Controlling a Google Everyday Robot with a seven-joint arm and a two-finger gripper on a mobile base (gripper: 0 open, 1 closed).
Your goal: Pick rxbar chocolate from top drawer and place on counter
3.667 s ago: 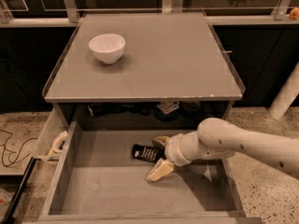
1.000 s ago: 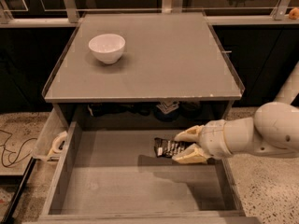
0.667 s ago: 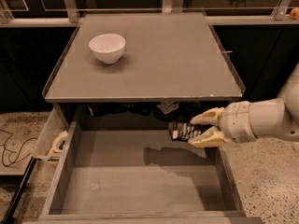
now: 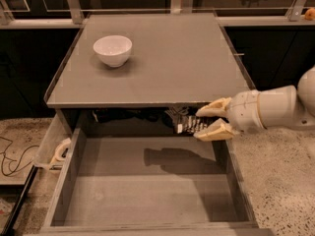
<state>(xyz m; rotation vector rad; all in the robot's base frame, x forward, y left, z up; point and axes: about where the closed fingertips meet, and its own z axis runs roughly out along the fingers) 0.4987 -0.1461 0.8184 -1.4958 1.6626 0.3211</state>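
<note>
Camera view: claw (image 4: pixel 199 126) grips the rxbar chocolate (image 4: pixel 186 124), higher than earlier above the top drawer (image 4: pixel 147 195), near the counter (image 4: pixel 172 68) edge.

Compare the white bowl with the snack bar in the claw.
The bowl is white and round; the snack bar is dark and flat, with pale print. The bowl rests on the counter; the snack bar is held by the claw above the back right of the drawer, near the counter's front edge. Both are small beside the counter.
</note>
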